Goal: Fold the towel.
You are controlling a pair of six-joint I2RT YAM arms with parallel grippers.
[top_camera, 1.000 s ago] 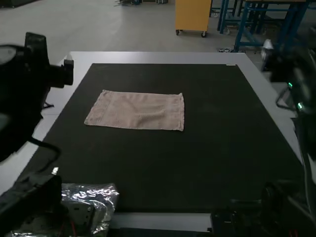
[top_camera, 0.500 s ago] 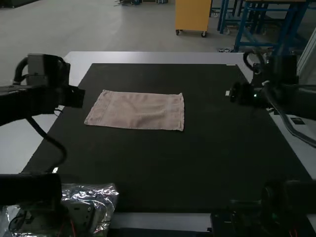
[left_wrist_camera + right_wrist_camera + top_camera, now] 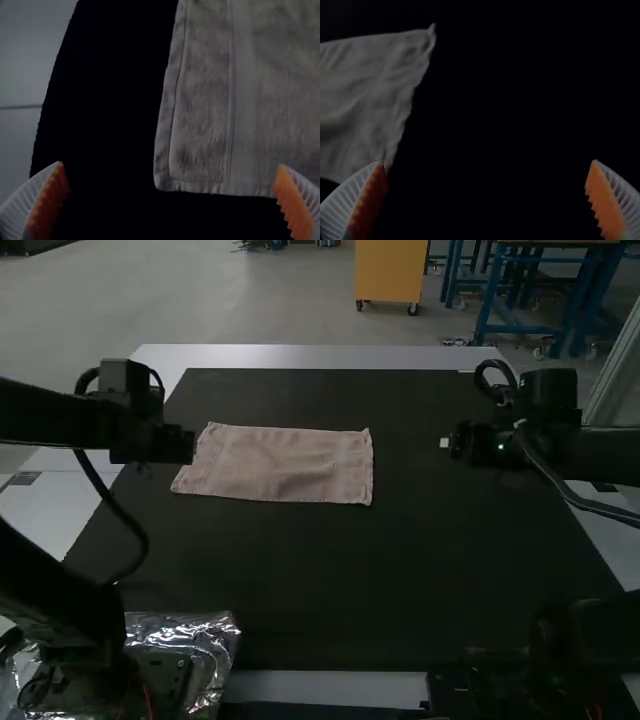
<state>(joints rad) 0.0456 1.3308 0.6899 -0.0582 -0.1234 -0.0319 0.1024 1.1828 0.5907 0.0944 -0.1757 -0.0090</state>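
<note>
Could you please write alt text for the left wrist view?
The hemmed corner of a towel lies flat on a black mat, seen between the spread fingers of the left gripper, which holds nothing. A pale tabletop shows beyond the mat's edge.

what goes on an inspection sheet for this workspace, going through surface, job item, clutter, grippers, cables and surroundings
surface: black mat on a light table
job's things: towel lying flat on the mat, lightly wrinkled; cannot tell whether it is already folded in layers
clutter: crumpled silvery plastic at the mat's near left corner
left gripper: fingers wide apart at the towel's left end, no cloth pinched
right gripper: fingers wide apart, off to the right of the towel, holding nothing
cables: a black cable hangs in a loop by the left arm; another runs along the right arm; contact with the towel, nothing seen
surroundings: pale table border around the mat
</note>
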